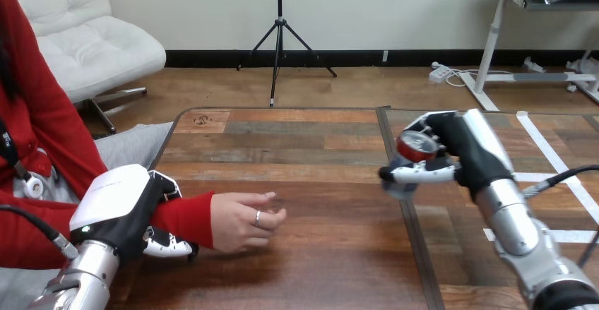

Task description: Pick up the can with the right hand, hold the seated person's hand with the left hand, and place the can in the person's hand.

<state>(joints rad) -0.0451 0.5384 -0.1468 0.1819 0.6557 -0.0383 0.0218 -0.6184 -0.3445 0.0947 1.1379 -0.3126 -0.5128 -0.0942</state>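
Note:
My right hand (463,151) is lifted above the table at the right, its fingers and thumb curled round a blue-and-silver can (414,147) with a red band round its top, which tilts toward the right. At the lower left my left hand (134,211) wraps the person's red-sleeved wrist (182,218), fingers curled under and over the sleeve. The person's hand (244,219) rests on the table just past my left hand, loosely curled with the thumb side up. A wide gap of table lies between the can and that hand.
The wooden table (297,147) has a dark seam (410,232) running front to back under the can. White tape strips (558,162) mark the table's right part. The person sits at the left edge.

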